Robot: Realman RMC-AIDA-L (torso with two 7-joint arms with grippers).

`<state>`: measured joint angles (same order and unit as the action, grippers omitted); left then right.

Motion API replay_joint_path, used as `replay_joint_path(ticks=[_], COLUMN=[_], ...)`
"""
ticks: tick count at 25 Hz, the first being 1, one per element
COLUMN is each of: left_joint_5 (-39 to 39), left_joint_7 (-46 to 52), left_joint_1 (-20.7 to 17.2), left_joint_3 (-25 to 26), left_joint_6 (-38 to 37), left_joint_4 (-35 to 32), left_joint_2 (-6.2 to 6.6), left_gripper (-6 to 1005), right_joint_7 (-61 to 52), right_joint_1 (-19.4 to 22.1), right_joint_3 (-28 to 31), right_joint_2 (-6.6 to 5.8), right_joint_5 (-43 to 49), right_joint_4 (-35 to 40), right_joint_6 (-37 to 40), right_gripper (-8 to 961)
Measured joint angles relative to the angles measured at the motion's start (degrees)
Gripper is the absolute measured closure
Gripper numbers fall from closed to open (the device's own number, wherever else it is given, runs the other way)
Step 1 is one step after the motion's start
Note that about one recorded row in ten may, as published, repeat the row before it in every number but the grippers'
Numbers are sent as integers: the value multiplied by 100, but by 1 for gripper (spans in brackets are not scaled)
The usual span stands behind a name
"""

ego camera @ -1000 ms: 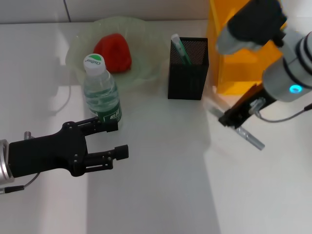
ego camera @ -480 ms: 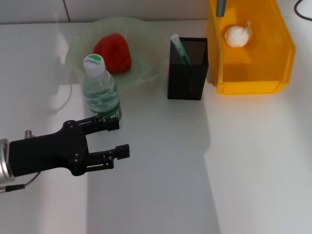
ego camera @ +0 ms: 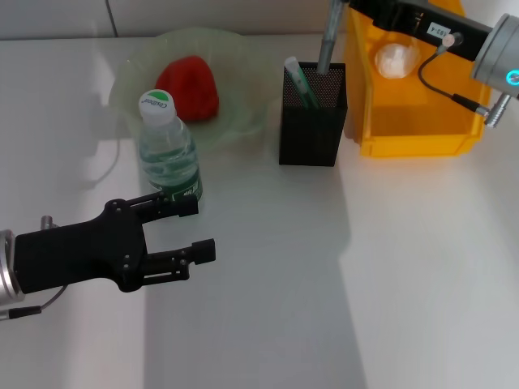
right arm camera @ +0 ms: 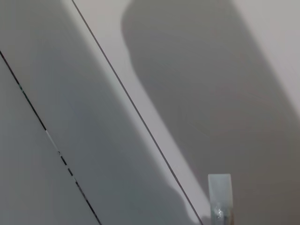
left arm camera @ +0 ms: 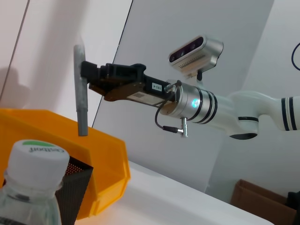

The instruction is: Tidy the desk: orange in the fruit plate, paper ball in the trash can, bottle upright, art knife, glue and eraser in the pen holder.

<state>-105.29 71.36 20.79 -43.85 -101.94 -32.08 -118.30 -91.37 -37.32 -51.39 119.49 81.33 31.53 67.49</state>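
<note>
Right tool [ego camera: 336,6], upper right, now back pinching grey art knife [ego camera: 328,39] over pen holder [ego camera: 313,113] | drop-in next | left tool [ego camera: 190,229] spread, lower left.

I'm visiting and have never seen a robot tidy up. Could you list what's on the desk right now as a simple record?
orange: in the fruit plate
paper ball: inside the trash can
bottle: upright, beside the plate
pen holder: holds a green-and-white item
right gripper: shut on a grey stick-shaped tool, held upright over the pen holder
left gripper: open, near the bottle, holding nothing
eraser: not visible
</note>
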Motion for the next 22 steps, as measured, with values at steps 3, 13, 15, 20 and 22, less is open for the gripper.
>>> replay_joint_path(ticks=[3, 13, 15, 20, 22], left_joint_5=[0, 3, 5, 12, 16], left_joint_7=[10, 12, 18, 56, 57], left_joint_1=[1, -13, -7, 0, -8], left_joint_3=[6, 27, 27, 59, 93], left_joint_6=[-15, -52, -66, -156, -252], left_joint_4=[0, 4, 6, 9, 3], left_joint_2=[0, 0, 3, 40, 65], left_gripper=[211, 211, 211, 211, 211], right_joint_7=[260, 623, 657, 674, 668], right_joint_1=[-233, -311, -269, 131, 397], right_joint_3=[-13, -12, 0, 56, 56], right_joint_2=[12, 18, 18, 3, -7], right_joint_5=[-17, -48, -52, -63, -66], right_joint_4=[-484, -759, -723, -244, 65], right_joint_6=[-317, -239, -71, 814, 1370], right_gripper=[818, 698, 638, 446, 359])
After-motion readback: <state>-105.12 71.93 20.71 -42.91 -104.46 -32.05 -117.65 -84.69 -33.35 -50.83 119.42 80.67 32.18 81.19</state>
